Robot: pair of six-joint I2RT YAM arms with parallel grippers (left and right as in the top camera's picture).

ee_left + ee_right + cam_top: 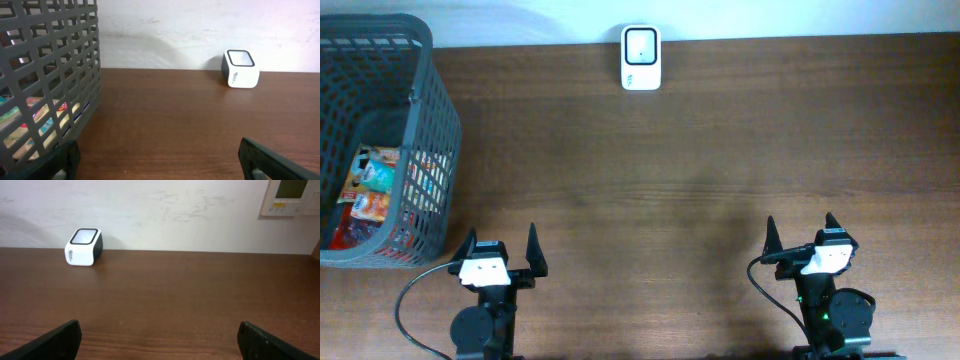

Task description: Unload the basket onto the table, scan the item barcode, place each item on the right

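Note:
A white barcode scanner (641,58) with a dark window stands at the table's far edge, centre; it also shows as the scanner (240,69) and the scanner (84,247) in the wrist views. Colourful snack packets (372,190) lie inside the grey mesh basket (425,120) at the left; through the mesh the packets (37,117) show in the left wrist view. My left gripper (500,246) sits open near the front edge, just right of the basket, holding nothing. My right gripper (800,234) is open at the front right, empty too.
The grey basket (50,75) stands tall close to the left arm's left finger. A wall runs behind the table, with a control panel (290,197) on it at the right. Brown tabletop (720,160) stretches between the grippers and the scanner.

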